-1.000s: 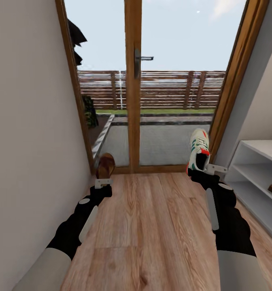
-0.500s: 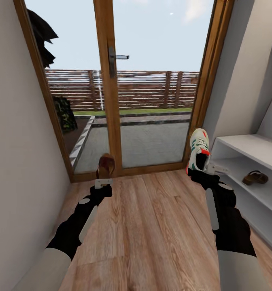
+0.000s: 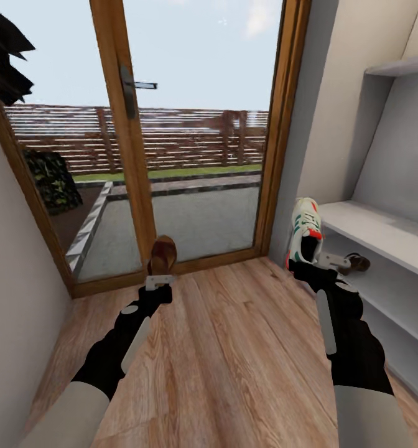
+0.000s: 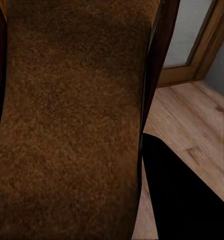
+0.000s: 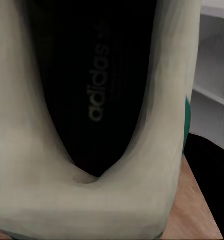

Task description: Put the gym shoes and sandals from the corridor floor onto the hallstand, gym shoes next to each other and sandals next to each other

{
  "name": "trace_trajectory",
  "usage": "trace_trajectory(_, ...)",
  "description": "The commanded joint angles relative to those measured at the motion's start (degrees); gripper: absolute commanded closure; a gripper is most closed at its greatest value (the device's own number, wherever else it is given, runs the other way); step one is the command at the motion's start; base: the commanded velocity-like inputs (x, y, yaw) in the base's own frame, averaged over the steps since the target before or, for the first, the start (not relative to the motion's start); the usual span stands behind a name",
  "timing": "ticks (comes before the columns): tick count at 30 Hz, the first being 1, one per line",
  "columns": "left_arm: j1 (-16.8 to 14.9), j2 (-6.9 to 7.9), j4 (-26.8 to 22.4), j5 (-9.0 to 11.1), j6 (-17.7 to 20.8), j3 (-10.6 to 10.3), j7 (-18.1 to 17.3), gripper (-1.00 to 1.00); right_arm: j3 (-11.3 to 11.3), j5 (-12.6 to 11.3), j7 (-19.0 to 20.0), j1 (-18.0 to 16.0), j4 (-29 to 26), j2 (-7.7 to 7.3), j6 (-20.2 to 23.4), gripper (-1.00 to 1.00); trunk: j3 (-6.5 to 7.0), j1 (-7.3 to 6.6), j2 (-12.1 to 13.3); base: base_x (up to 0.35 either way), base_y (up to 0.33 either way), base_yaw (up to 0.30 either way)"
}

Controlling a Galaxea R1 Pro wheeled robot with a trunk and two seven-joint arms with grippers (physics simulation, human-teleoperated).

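- Sneaker (image 3: 305, 233): held up off the floor at the tip of the right arm, toe pointing up and away, dark opening toward the robot. In the right wrist view the sneaker (image 5: 99, 125) sits close to the lens, with its dark insole and printed brand name readable.
- Sandal (image 3: 163, 255): carried the same way by the left arm, standing on end in front of the glass door (image 3: 190, 143). In the left wrist view the sandal (image 4: 72, 120) shows as a broad brown insole.
- Second sandal (image 3: 357, 262): already on the middle shelf of the shoe rack (image 3: 383, 227), partly hidden behind the right arm.
- Second sneaker: I cannot locate it.
- Risk 1: both shoes are held by one end and stand tall, so a quick swing toward the rack could make one pivot or slip and drop to the floor (image 3: 234, 348).
- Risk 2: the rack sits close on the right and the sneaker sticks out past the arm; its toe could catch a shelf edge on the way in.
- Risk 3: the carried sandal needs to land just beside the shelved one; reaching across with the left arm could knock that one off.
- Right pincer (image 3: 308, 264): clamped on the sneaker's heel end; fingers mostly hidden by the shoe.
- Left pincer (image 3: 159, 281): clamped on the sandal's lower end, gap about the sandal's width.
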Motion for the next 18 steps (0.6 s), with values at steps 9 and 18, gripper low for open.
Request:
trace_trajectory(9,0.0,-0.17,0.0,0.4,0.3,-0.2,0.4,1.00,0.0,-0.2,-0.2,-0.1,-0.1,0.01,0.3,1.00,0.05,0.02,0.0,0.339,0.000,-0.130)
trace_trajectory(18,0.0,-0.31,1.2,0.4,0.3,-0.2,0.3,1.00,-0.1,-0.6,0.0,0.5,0.9,0.06,-14.6,1.00,0.52,0.02,0.0,0.284,0.000,-0.253)
